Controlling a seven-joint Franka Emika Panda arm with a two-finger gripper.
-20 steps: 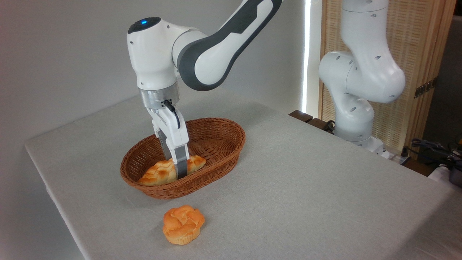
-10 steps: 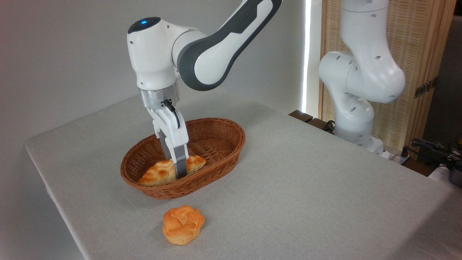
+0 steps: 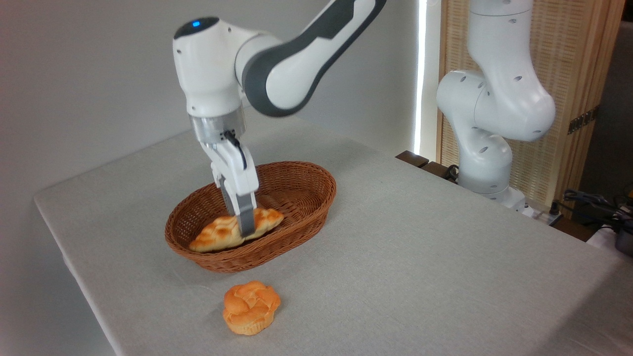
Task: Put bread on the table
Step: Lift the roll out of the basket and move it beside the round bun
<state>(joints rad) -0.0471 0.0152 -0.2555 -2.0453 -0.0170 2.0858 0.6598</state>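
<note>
The bread [image 3: 222, 231], a long braided golden loaf, is inside the brown wicker basket [image 3: 296, 190] with its right end raised and its left tip low near the basket's front wall. My gripper [image 3: 243, 228] points down into the basket and is shut on the bread near its middle; the front finger [image 3: 246, 221] crosses the loaf and the other finger is hidden behind it. The basket stands on the table [image 3: 420, 257], covered in light grey cloth.
A small round orange knotted bun [image 3: 250, 306] lies on the cloth in front of the basket. The arm's white base [image 3: 487, 148] stands at the table's far right edge. A slatted wooden screen [image 3: 568, 64] and cables are behind it.
The gripper has risen slightly with the loaf in its grip. The bread's right end has lifted and the loaf now tilts, no longer lying flat in the basket.
</note>
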